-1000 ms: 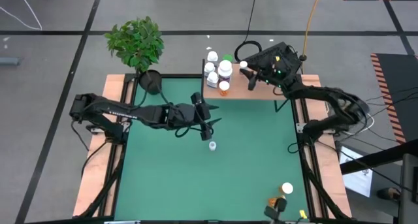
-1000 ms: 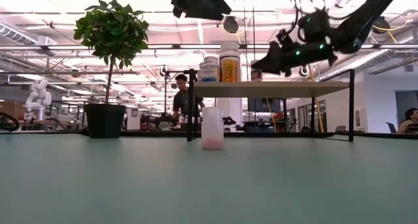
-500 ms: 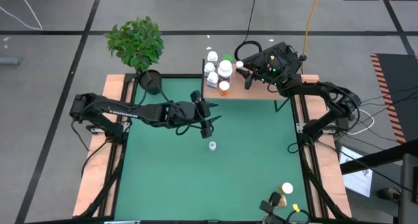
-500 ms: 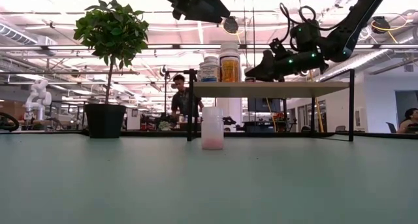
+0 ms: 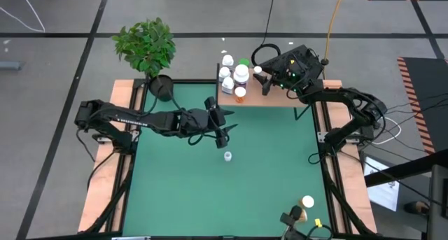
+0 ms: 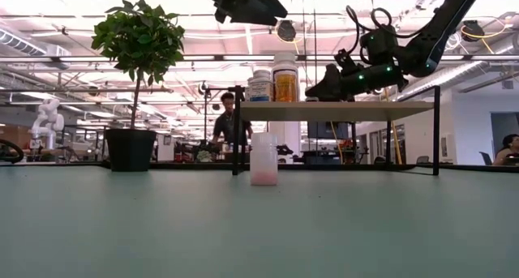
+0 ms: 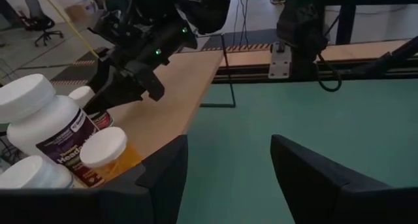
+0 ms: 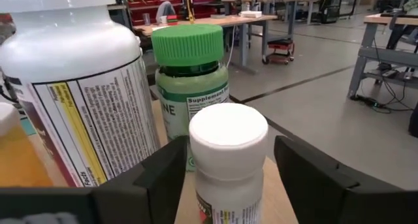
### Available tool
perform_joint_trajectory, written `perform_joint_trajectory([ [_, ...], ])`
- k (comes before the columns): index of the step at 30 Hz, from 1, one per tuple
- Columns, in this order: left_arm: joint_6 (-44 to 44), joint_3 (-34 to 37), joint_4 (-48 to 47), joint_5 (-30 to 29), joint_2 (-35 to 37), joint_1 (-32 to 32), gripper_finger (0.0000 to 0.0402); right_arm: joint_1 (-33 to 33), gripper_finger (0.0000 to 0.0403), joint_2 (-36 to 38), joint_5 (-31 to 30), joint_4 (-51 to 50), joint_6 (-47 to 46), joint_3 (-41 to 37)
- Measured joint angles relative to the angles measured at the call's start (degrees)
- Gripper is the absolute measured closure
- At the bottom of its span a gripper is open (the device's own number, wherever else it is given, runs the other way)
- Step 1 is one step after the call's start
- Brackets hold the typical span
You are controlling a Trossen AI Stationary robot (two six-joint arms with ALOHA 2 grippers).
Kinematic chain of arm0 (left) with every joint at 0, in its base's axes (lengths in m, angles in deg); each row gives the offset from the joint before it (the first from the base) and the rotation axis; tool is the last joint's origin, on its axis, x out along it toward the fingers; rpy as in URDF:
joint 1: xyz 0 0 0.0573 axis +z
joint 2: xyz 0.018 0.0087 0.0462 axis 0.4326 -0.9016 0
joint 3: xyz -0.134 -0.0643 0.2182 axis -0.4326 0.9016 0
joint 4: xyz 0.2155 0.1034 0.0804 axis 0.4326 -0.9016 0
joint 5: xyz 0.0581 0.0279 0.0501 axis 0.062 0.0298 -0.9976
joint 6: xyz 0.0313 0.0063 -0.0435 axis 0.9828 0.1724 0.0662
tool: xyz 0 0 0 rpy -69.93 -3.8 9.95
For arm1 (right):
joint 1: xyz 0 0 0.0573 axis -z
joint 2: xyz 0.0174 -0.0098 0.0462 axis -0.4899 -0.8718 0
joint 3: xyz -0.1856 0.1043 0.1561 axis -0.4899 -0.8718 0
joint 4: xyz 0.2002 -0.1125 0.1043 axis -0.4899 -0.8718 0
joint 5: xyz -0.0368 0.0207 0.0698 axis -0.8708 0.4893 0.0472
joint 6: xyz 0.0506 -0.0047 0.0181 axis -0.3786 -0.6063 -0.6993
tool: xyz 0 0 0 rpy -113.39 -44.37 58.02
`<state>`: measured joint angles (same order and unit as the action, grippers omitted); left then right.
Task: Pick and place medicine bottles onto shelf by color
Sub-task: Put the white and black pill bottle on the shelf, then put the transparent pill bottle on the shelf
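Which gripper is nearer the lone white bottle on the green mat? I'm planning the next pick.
Left. The left gripper hovers just beside the small white bottle; the right gripper is over the wooden shelf.

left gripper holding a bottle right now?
No. The left gripper is open and empty over the mat; a white bottle stands alone below.

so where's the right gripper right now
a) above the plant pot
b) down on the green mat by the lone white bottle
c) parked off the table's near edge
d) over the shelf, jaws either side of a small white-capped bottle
d: the high view puts the right gripper over the shelf, and its wrist view shows a small white-capped bottle between its fingers, with the green-capped bottle behind.
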<state>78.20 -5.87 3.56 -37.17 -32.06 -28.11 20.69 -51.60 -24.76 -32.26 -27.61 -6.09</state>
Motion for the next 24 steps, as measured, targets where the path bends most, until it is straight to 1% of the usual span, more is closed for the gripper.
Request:
perform_joint_trajectory([
  [4, -0.19, 0.00, -0.37, -0.01, 0.00, -0.08, 0.0183, 0.02, 0.0174, 1.23, 0.02, 0.16, -0.34, -0.04],
  [8, -0.20, 0.00, -0.37, -0.02, 0.00, -0.11, 0.0183, -0.24, 0.0174, 5.73, 0.51, -1.76, -0.95, -0.06],
  [11, -0.27, 0.00, -0.36, -0.01, 0.00, -0.28, 0.0183, -1.39, 0.0174, 10.35, 1.76, -5.96, -0.67, -0.07],
  [14, -0.48, 0.00, -1.11, -0.02, 0.00, -0.80, 0.0182, -3.72, 0.0174, 15.81, 1.98, -13.41, 0.79, -0.07],
  [17, -1.00, -0.04, -3.31, -0.02, 0.00, -1.89, 0.0181, -7.44, 0.0174, 21.33, 1.96, -22.62, 3.56, -0.07],
  [20, -1.78, -0.04, -7.22, -0.02, 0.00, -3.06, 0.0181, -12.85, 0.0174, 26.19, 2.02, -30.63, 5.77, -0.07],
  [24, -5.08, -0.04, -11.37, -0.05, 0.00, -4.93, 0.0181, -21.77, 0.0174, 29.99, 1.87, -36.82, 6.07, -0.07],
])
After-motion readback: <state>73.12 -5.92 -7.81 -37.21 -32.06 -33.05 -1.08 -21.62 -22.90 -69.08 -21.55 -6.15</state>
